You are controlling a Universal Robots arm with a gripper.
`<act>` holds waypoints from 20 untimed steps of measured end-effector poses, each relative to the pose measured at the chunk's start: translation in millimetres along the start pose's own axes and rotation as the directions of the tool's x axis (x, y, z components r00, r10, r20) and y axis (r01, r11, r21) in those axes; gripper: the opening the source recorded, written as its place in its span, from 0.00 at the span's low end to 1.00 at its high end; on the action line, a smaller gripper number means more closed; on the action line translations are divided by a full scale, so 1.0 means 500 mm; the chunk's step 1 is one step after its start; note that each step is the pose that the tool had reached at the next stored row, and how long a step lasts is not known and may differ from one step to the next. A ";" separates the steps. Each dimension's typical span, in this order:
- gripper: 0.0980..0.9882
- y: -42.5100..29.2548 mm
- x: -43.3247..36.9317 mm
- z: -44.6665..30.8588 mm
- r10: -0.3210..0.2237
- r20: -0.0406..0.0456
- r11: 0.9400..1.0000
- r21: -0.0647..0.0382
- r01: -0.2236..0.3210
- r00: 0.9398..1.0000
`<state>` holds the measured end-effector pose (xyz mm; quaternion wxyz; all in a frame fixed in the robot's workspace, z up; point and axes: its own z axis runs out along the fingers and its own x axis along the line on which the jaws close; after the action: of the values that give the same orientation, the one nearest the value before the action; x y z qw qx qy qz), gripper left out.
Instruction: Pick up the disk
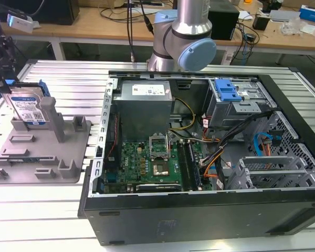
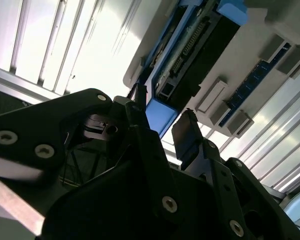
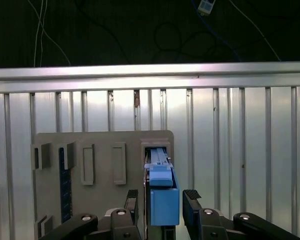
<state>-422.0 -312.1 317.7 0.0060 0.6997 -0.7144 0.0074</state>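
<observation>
The flat rectangular silver metal disk [image 1: 29, 107], with its white-and-blue label and blue plastic side rails, stands on edge in a slot of the grey plastic fixture [image 1: 68, 152], at the exterior view's left. A tall upright post [image 1: 51, 118] of that fixture is just beside it.

The black jaws hang over the disk's upper edge and straddle it. In the first wrist view the glossy blue rail of the disk [image 3: 164, 202] sits between them, with a thin gap showing on each side. The jaws are therefore parted a little wider than the disk and are not clamped on it. The second wrist view shows the same blue rail [image 2: 160, 116] between the two dark, matte jaw tips.

The fixture is a smooth moulded slab with several low blocks and slots, and it lies flat on a ribbed aluminium desk [image 1: 42, 210] of long bright slats.

Right beside the fixture, toward the exterior view's right, a black metal computer case [image 1: 199, 220] lies open on the desk. It shows a green circuit board [image 1: 152, 163], a silver power-supply box [image 1: 144, 100] and bundled coloured cables. Behind the case rises the silver and pale-blue robot arm [image 1: 191, 31].
</observation>
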 end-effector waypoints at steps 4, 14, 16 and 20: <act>0.43 0.000 -0.001 0.005 0.000 0.000 1.000 0.000 0.000 1.000; 0.43 0.000 -0.004 0.020 0.000 0.000 1.000 0.000 0.000 1.000; 0.43 0.001 -0.005 0.025 0.000 0.000 1.000 0.000 0.000 1.000; 0.43 0.002 -0.005 0.030 0.000 0.000 1.000 0.000 0.000 1.000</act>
<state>-422.9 -310.1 302.8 0.0060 0.6997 -0.7144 0.0074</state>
